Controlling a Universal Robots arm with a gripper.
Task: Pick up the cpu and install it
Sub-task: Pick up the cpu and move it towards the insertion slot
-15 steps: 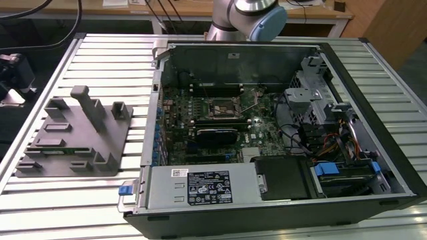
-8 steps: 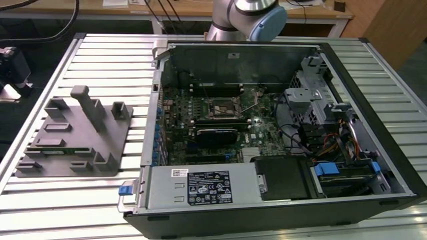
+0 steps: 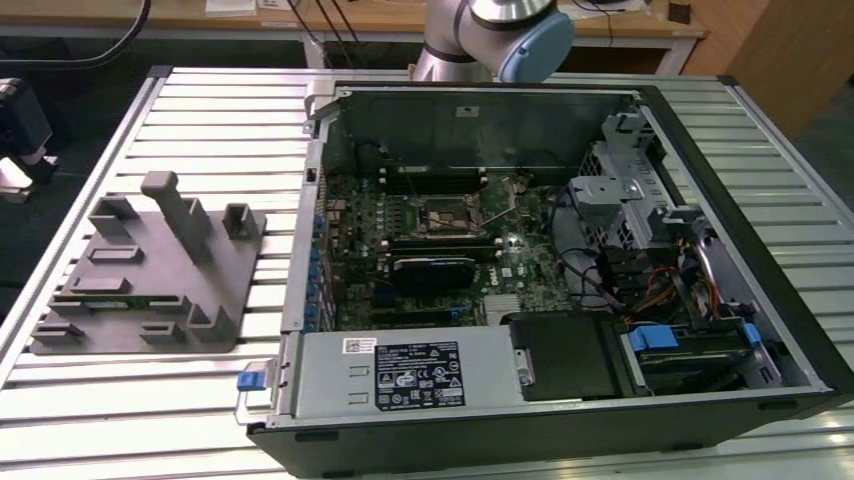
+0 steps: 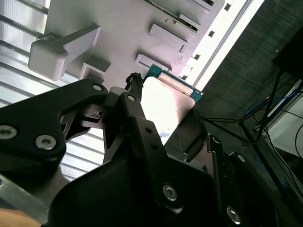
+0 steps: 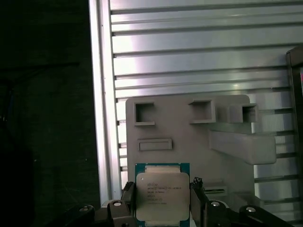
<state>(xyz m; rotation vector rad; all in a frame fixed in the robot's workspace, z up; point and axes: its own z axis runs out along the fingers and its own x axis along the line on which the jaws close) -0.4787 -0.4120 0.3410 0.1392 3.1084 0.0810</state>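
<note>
Two black fingers (image 5: 196,201) of the gripper (image 5: 162,187) pinch the cpu (image 5: 162,197) by opposite edges, drawn in just far enough to clamp it, its silvery-grey metal top facing the first wrist camera and a thin green rim showing round it. In the second wrist view the same chip catches a hard glare between the jaws. The chip hangs over the grey plastic tray (image 5: 189,142), above the tray edge nearest the table's rim. It seems lifted clear of the tray, though how high is hard to judge.

The tray lies flat on a table (image 3: 174,400) of ribbed, pale aluminium slats that shine under the room light. An upright post (image 3: 171,205) and several low blocks rise from the tray.

To the exterior view's right of the tray, on the same slatted top, lies an open computer case (image 3: 481,120). It shows its green board, a bundle of wires and a metal power unit.

Beyond the case's far side, at the back of the table, stands the silver and blue robot arm (image 3: 501,30). Behind it a wooden bench (image 3: 400,18) is strung with dark cables.

Past the table edge nearest the tray, dark carpet floor (image 4: 236,80) drops away, with thin stand legs and loose cables on it.
</note>
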